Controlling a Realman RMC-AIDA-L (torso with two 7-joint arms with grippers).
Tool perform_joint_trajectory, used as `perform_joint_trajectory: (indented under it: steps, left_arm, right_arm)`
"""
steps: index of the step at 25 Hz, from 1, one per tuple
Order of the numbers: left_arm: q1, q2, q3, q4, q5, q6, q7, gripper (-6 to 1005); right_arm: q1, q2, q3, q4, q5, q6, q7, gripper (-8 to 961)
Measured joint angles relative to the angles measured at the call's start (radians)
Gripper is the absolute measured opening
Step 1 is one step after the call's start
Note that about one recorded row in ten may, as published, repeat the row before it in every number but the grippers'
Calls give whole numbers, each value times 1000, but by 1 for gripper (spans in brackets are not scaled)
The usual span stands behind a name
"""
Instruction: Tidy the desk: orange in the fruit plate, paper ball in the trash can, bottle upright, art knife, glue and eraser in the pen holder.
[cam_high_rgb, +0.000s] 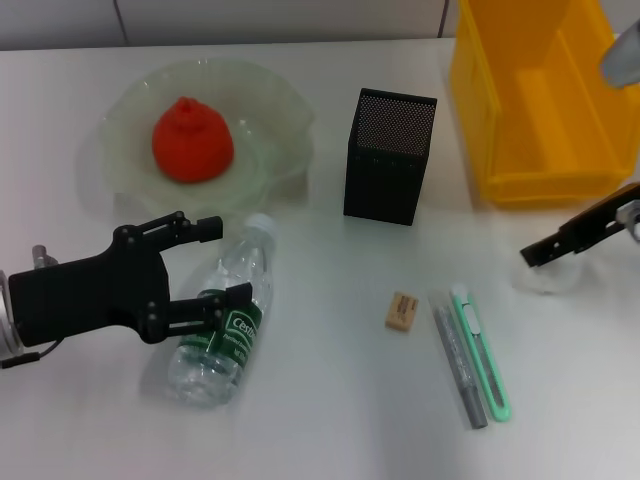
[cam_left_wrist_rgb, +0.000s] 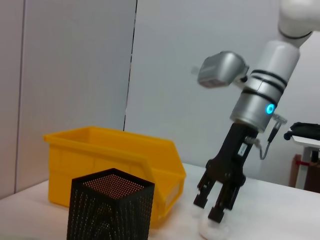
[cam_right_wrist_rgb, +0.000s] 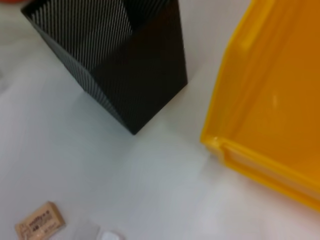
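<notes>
The orange (cam_high_rgb: 192, 140) sits in the pale green fruit plate (cam_high_rgb: 270, 120) at the back left. A clear bottle (cam_high_rgb: 228, 320) with a green label lies on its side. My left gripper (cam_high_rgb: 224, 262) is open, its black fingers hovering above the bottle. The black mesh pen holder (cam_high_rgb: 389, 155) stands mid-table. In front of it lie the tan eraser (cam_high_rgb: 402, 310), the grey glue stick (cam_high_rgb: 458, 362) and the green art knife (cam_high_rgb: 482, 352). My right gripper (cam_left_wrist_rgb: 210, 206) is open just above the white paper ball (cam_left_wrist_rgb: 212, 228), beside the yellow trash can (cam_high_rgb: 540, 100).
The trash can stands at the back right, close to the pen holder (cam_right_wrist_rgb: 125, 60). The eraser (cam_right_wrist_rgb: 40, 220) lies on bare white tabletop in front of the holder. A grey wall runs behind the table.
</notes>
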Motion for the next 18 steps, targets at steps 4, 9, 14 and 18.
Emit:
perform_joint_trajectory:
  steps: [4,9,14,18]
  left_arm:
    - [0,0,3,0,0,-6,1,841]
    - [0,1,3,0,0,-11,1,840]
    - [0,1,1,0,0,-15,0,838]
    - [0,2,0,0,0,-17,-1,837]
  right_arm:
    - [30,0,-23,87,-24,42,0,776]
    - [61,0,-35,154,-30,49,0,775]
    - [70,-2,-35,164,-42,31,3,700]
    - [59,-2,-14,86,-38,-5,6,561]
